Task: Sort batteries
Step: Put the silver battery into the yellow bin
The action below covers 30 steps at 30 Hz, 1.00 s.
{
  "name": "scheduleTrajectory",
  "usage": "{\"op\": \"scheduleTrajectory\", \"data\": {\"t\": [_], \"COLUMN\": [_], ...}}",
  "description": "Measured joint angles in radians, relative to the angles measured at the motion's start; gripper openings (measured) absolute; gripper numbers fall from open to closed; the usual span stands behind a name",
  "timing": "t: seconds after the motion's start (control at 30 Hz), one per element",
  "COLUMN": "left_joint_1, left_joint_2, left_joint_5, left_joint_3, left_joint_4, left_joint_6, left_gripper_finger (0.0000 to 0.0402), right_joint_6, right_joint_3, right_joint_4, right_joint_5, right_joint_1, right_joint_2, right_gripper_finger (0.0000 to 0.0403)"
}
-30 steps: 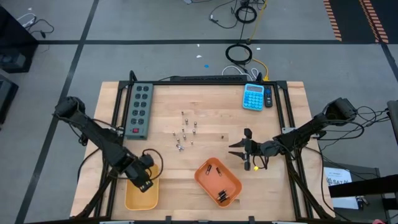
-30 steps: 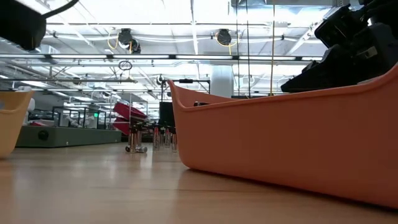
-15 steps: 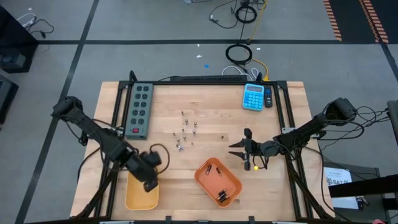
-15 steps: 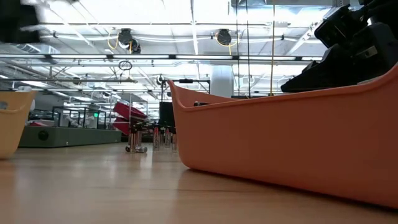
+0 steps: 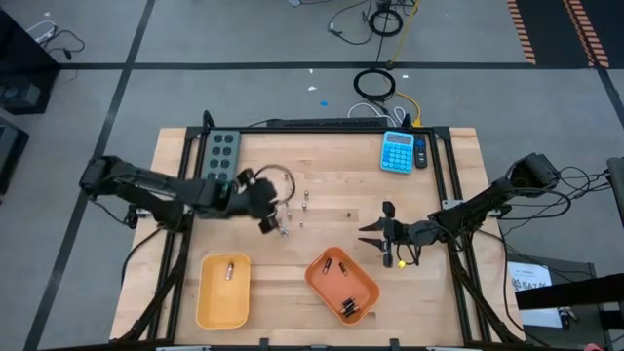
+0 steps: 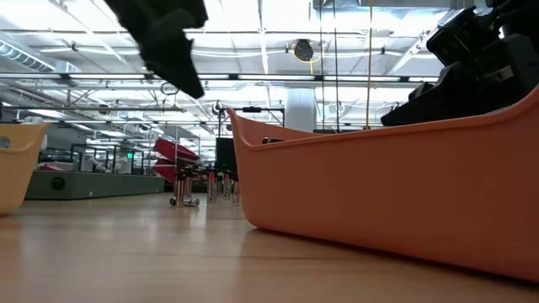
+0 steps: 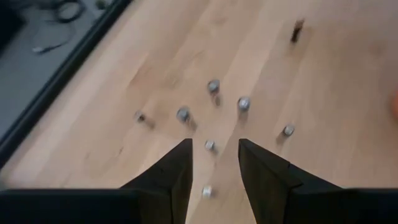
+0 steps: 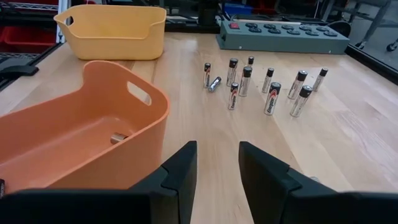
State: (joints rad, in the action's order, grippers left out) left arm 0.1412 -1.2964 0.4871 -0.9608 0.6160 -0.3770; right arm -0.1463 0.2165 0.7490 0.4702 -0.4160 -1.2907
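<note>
1. left end effector [image 5: 270, 220] poised over the cluster of batteries [image 5: 290, 209] standing mid-worktop [image 5: 331, 156], fingers [image 7: 174, 174] spread and empty, framing one small cell in the wrist view; lined up, by the look of it, for a pick.
2. right end effector [image 5: 375, 237] parked just beside the orange tray [image 5: 363, 276], fingers parted, nothing held; apparently waiting clear of the cluster.
3. one cell lying in the yellow tray [image 5: 207, 304], several in the orange tray, suggesting a split by size; most cells unsorted, one standing apart toward the right arm.
4. hard to judge: which cell is targeted, blurred in the left wrist view; in the low view the orange tray wall hides its contents and much of the worktop.
5. grey power strip [image 5: 218, 154] and blue calculator [image 5: 397, 151] sitting at the far edge, out of play.
</note>
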Motion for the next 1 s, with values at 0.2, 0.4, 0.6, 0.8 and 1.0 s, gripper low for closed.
{"op": "scheduleTrajectory", "data": {"t": [0.2, 0.4, 0.6, 0.8, 1.0], "left_joint_1": [-0.196, -0.313, -0.345, -0.344, -0.344], "left_joint_2": [-0.028, -0.125, -0.273, -0.415, -0.499], "left_joint_5": [-0.246, -0.449, -0.543, -0.547, -0.546], "left_joint_3": [0.002, -0.003, -0.077, -0.225, -0.299], "left_joint_4": [-0.172, -0.330, -0.318, -0.180, -0.128], "left_joint_6": [0.190, 0.235, 0.277, 0.346, 0.407], "left_gripper_finger": [0.0139, 0.0139, 0.0139, 0.0139, 0.0139], "right_joint_6": [0.000, 0.003, 0.023, 0.034, 0.030], "right_joint_3": [0.000, 0.000, 0.000, 0.000, 0.000], "right_joint_4": [-0.035, -0.043, -0.047, -0.048, -0.050], "right_joint_5": [0.000, 0.004, 0.006, 0.006, 0.006], "right_joint_1": [0.000, 0.000, 0.000, 0.000, 0.000], "right_joint_2": [0.000, 0.000, 0.000, 0.000, 0.000], "right_gripper_finger": [0.0109, 0.0109, 0.0109, 0.0109, 0.0109]}}
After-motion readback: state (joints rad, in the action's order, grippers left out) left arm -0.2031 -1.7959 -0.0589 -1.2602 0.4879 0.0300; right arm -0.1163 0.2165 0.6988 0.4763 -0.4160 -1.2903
